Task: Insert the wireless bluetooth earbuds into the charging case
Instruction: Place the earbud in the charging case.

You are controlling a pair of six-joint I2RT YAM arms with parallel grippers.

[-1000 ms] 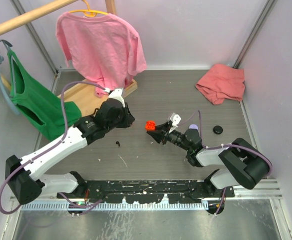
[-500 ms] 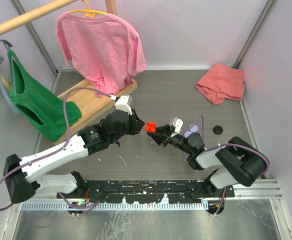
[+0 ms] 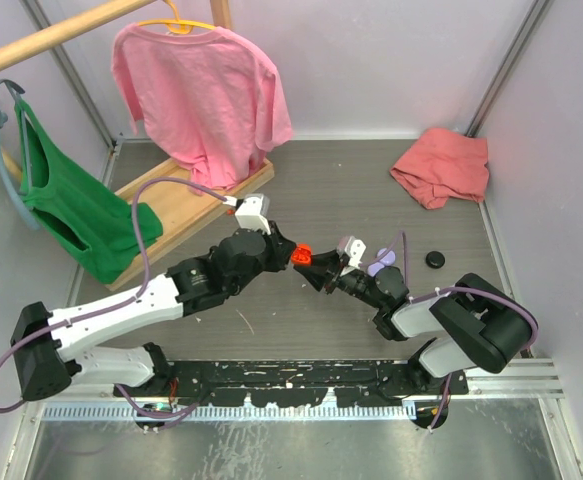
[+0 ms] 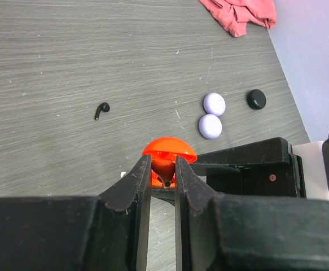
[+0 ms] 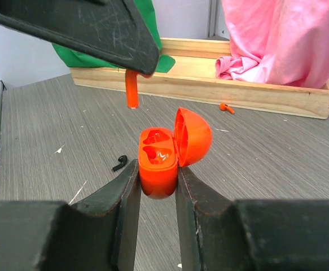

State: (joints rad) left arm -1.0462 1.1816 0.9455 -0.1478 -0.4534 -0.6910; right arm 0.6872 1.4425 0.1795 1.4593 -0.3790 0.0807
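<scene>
Right wrist view: your right gripper (image 5: 156, 179) is clamped on the open orange-red charging case (image 5: 159, 155).
Your left gripper (image 4: 163, 166) pinches an orange-red earbud (image 5: 132, 90) just above the case (not touching it). A black earbud (image 4: 101, 109) lies on the table (image 4: 68, 56), and a second orange earbud (image 5: 226, 106) lies near the wooden base (image 5: 254, 93).

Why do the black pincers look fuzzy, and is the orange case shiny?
Left wrist view: the left pincer, holding the orange earbud, blurs near the lens; right wrist view: the right pincer blurs too, the orange case looks sharp, glinting inside.
</scene>
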